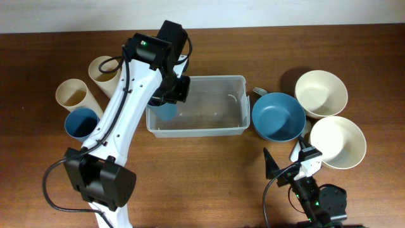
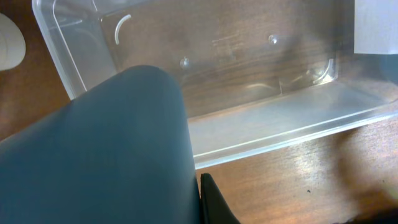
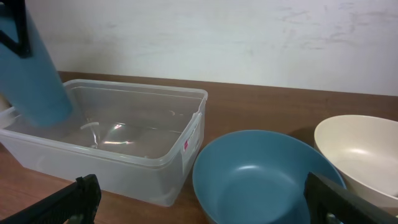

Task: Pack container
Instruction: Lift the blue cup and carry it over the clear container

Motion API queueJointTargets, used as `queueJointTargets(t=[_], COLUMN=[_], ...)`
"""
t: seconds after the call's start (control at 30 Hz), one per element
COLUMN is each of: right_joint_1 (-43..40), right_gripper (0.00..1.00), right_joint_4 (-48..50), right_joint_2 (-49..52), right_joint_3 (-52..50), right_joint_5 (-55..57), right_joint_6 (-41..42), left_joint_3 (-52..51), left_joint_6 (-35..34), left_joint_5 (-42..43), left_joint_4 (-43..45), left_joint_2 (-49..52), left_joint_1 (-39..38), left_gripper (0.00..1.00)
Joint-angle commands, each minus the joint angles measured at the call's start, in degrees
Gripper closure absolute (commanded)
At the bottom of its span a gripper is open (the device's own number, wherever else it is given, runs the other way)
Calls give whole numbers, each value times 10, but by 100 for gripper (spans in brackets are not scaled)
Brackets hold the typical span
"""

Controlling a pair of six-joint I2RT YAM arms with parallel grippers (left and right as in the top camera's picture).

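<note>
Cup (image 3: 31,68) top cropped, over container (image 3: 124,158)

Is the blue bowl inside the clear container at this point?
No, the blue bowl sits beside the container, outside its rim.

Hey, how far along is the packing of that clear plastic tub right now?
Early. Done: nothing clearly lies packed in the clear rectangular plastic container yet. In hand: the left gripper holds a tall blue cup, tilted, at its left end. Left: another blue cup, two cream cups, a round blue bowl and two cream bowls outside it. The right gripper is open, holding nothing.
</note>
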Motion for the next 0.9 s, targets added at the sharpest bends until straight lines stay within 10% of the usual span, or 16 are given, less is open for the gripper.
queueJointTargets(t=[0.0,0.87], right_joint_1=[4,4], right_gripper=[1,1], right_joint_4=[0,0], right_joint_2=[-4,-4], right_joint_3=[-5,-5], right_joint_5=[2,1], right_joint_6=[5,5], left_joint_3=[7,8], left_joint_6=[-10,4], left_joint_5=[6,17], left_joint_4=[-3,87], left_joint_2=[5,88], left_joint_1=[-1,43], left_gripper=[98,98])
